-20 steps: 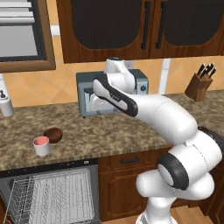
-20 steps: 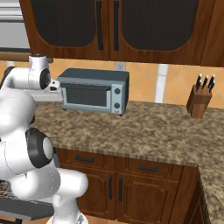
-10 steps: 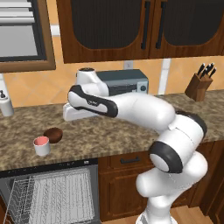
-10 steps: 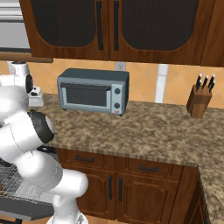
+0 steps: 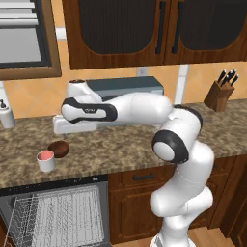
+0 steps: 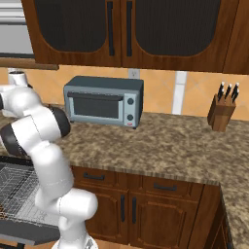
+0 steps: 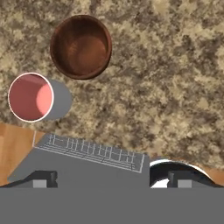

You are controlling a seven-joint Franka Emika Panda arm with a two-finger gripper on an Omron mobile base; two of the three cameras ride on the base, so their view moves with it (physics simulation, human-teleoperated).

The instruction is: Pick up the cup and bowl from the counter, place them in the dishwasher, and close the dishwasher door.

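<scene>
The cup (image 5: 46, 160) (image 7: 30, 97), grey-white with a pink-red inside, stands near the counter's (image 5: 125, 147) front edge. Just behind it and almost touching it sits the dark brown bowl (image 5: 59, 148) (image 7: 81, 47). My gripper (image 5: 72, 129) (image 7: 111, 179) hangs above the counter, a little right of and above both, pointing straight down. Its fingertips (image 7: 41, 178) stand wide apart with nothing between them, so it is open. Below the counter edge the dishwasher stands open, with its wire rack (image 5: 62, 217) (image 6: 19, 189) (image 7: 96, 151) pulled out over the lowered door (image 6: 29, 233).
A grey toaster oven (image 6: 103, 101) (image 5: 130, 86) stands at the back of the counter behind my arm. A knife block (image 5: 219, 94) (image 6: 223, 109) sits far right, a white dispenser bottle (image 5: 6, 115) far left. Dark wall cabinets (image 5: 144, 29) hang overhead.
My arm has swung left along the counter, from in front of the toaster oven to a spot over the bowl and cup. Cup and bowl have not moved.
</scene>
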